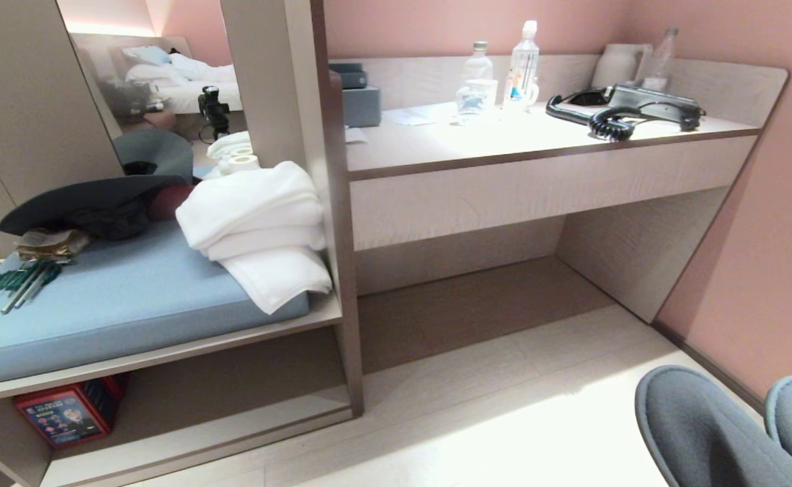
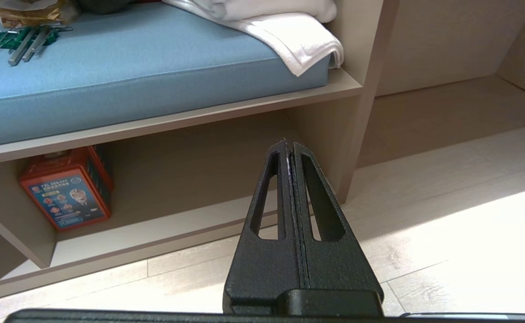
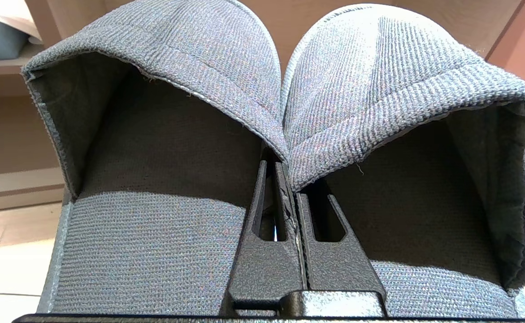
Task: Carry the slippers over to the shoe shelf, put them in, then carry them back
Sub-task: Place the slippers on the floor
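The slippers (image 1: 700,433) are a dark blue-grey fabric pair held side by side at the head view's lower right, above the floor. In the right wrist view my right gripper (image 3: 284,165) is shut on the slippers (image 3: 226,67), pinching the inner edges of both uppers where they meet; its fingertips are hidden under the fabric. My left gripper (image 2: 289,144) is shut with nothing in it and points toward the shoe shelf (image 2: 190,161), the low open taupe cubby under the cushioned bench. The shoe shelf (image 1: 233,385) is at the lower left in the head view. Neither arm shows there.
A red box (image 1: 71,412) stands in the cubby's left end. Above it, a blue cushion (image 1: 111,304) carries white towels (image 1: 260,230), a dark hat and small tools. A pale desk (image 1: 544,182) with bottles and a phone is to the right, and a pink wall (image 1: 774,257) beyond it.
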